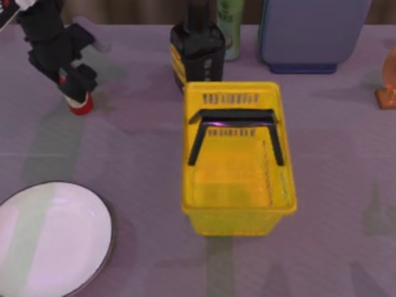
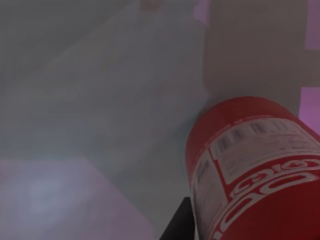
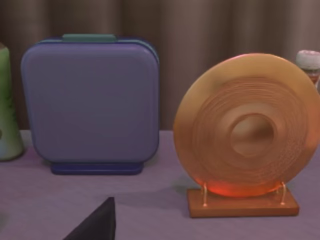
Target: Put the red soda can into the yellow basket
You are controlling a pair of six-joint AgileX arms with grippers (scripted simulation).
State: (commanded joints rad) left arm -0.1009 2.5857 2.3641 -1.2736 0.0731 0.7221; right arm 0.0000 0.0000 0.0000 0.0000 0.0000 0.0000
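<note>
The left hand [image 1: 75, 93] is down over the small red cylindrical soda can [image 1: 81, 104] at the far left of the purple counter [image 1: 142, 204], and only the can's red lower part peeks out beneath the black fingers from above. In the left wrist view the can [image 2: 255, 170] fills the near corner, its white barcode patch and white lettering turned to the camera, with a dark finger [image 2: 179, 222] pressed against its side, so the hand looks clamped on it. Whether the can rests on the counter or is just lifted off it, I cannot tell.

The bright yellow rectangular plastic basket [image 1: 238, 210] with slotted sides sits in the middle of the counter, well apart from the can, its black folding handle [image 1: 235, 127] standing across the far half of the opening. The near half of its mouth is open from above.

Between can and basket the counter is bare. A tall dark bottle with a yellow label [image 1: 197, 55] stands just behind the basket's far left corner, a pale green bottle [image 1: 231, 28] beside it, then a blue-purple rounded case [image 1: 309, 34]. A white round plate [image 1: 49, 238] lies at the near left edge. An orange disc on a wooden stand [image 3: 245, 135] is at the far right.

The right hand [image 3: 97, 225] shows only as a dark tip in its own wrist view; its opening I cannot tell.
</note>
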